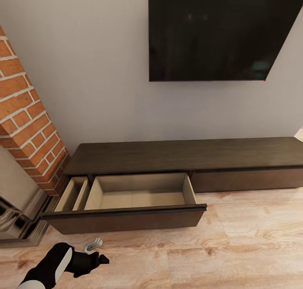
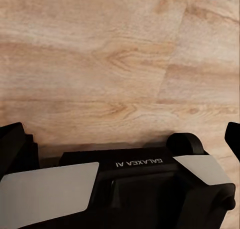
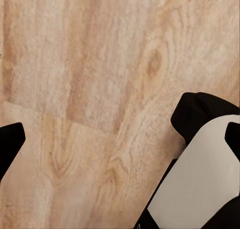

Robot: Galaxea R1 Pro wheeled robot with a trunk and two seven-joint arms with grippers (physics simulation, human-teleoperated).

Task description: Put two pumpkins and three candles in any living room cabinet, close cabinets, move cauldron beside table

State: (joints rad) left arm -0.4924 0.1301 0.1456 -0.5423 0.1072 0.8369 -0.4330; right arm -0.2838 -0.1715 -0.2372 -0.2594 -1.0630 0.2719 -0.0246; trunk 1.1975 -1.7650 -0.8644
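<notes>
The cabinet point(image 1: 176, 154) is a long, low, dark brown unit against the wall. Its left drawer point(image 1: 126, 219) is pulled out over the floor. The drawer's wide pale compartment point(image 1: 143, 196) and narrow side compartment point(image 1: 73, 194) both hold nothing. The right drawer front point(image 1: 248, 179) is flush and shut. My left gripper point(image 1: 99, 252) hangs low over the wood floor, just in front of the drawer's left end. In the left wrist view the left gripper point(image 2: 121, 136) is open over bare floor. My right gripper point(image 3: 121, 139) is open too, with only floor between its fingers. The pumpkins, candles and cauldron are out of view.
A black screen point(image 1: 219, 32) hangs on the wall above the cabinet. A brick column point(image 1: 29, 125) and a stone hearth base point(image 1: 17, 213) stand left of the open drawer. Pale wood floor point(image 1: 235, 247) stretches in front and to the right. My own black-and-white body point(image 2: 135, 189) lies below the wrist cameras.
</notes>
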